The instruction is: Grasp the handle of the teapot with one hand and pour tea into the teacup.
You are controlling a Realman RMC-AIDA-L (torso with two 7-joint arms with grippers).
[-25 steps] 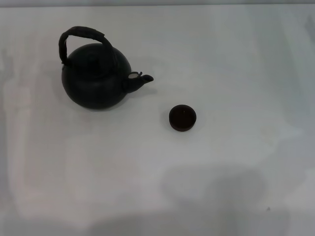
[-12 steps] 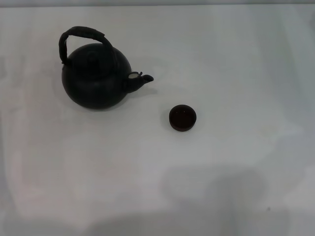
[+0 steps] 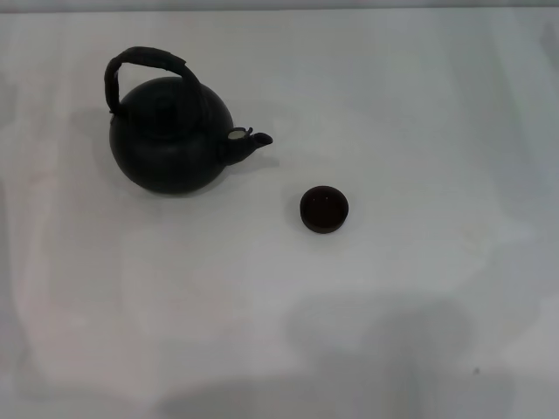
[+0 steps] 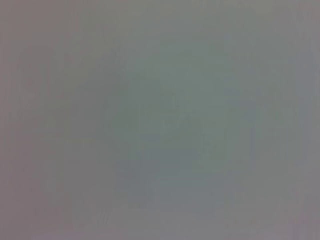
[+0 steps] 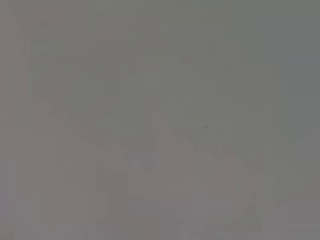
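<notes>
Two items on table [image 3: 419, 105] | teapot [image 3: 170, 135] upright far-left, handle [image 3: 144, 61] up, spout toward teacup [image 3: 324, 209] | both grippers unseen, can't tell state | fits pre-grasp or post-pour

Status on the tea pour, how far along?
The teapot stands upright on the table, handle free, spout toward the teacup, apart from it. No gripper is in view. Fits pre-grasp or pot set back after pouring; the cup's fill is unreadable.

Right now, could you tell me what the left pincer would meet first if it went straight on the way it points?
I cannot tell: neither pincer is in view, and the left wrist view shows only a plain grey blur, perhaps the table.
</notes>
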